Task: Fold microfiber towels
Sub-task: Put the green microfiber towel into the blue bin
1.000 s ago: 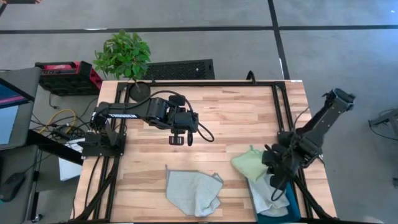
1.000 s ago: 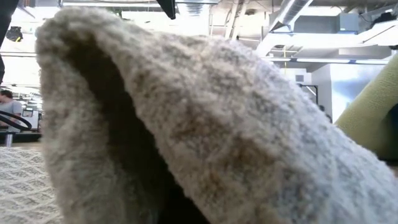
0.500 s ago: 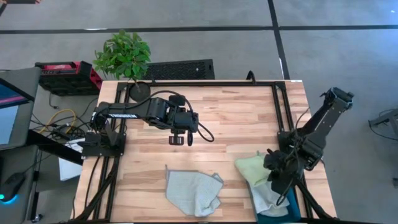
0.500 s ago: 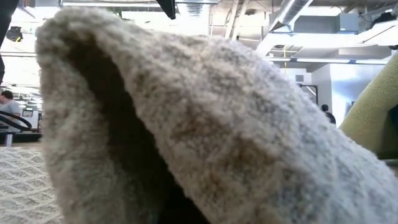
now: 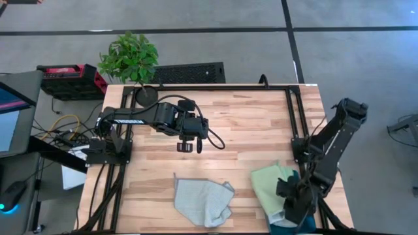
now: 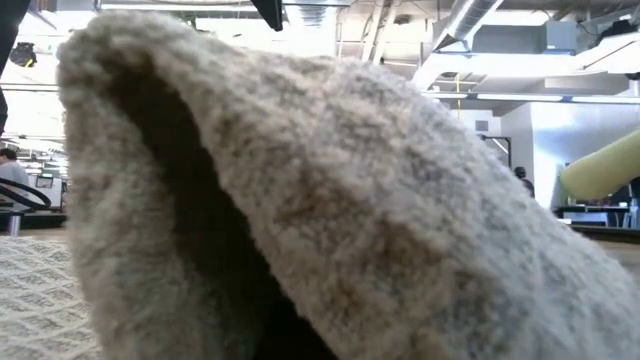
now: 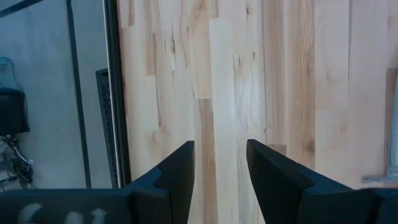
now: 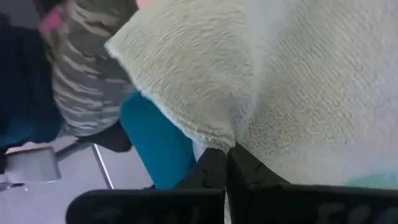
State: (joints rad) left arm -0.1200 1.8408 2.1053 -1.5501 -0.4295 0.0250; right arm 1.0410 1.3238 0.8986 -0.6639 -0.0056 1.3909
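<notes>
My right gripper [image 5: 291, 198] [image 8: 225, 159] is at the table's near right corner, shut on the light green microfiber towel [image 5: 270, 182] [image 6: 602, 168]. That towel spreads from the fingers toward the table's middle, above the teal bin [image 5: 295, 225] [image 8: 154, 144]. A pale grey-blue towel [image 5: 202, 201] lies crumpled on the wood near the front edge; close to the low camera it fills that view [image 6: 300, 200]. My left gripper [image 5: 185, 147] [image 7: 221, 157] hangs open above the table's middle, over bare wood. My right gripper pinches a folded-over edge of the green towel [image 8: 219, 140] between its two fingers. The fingers slant down toward the near edge and the left. In the low view a band of the towel [image 6: 600, 172] is raised off the table top; elsewhere I cannot tell whether it rests on anything.
A potted plant [image 5: 130, 60] stands at the far left corner. Black frame rails [image 5: 294, 117] run along the table's sides. More pale cloth [image 5: 277, 210] lies in the bin. Camouflage-patterned fabric [image 8: 84, 74] shows beyond the table's edge. Bare wood [image 5: 248, 124] spans the middle and far right.
My right gripper has gone toward the table's near edge and rolled a little, staying shut on the green towel. The towel has been drawn along with it toward the near right corner, over the bin, and lies more spread out than before.
</notes>
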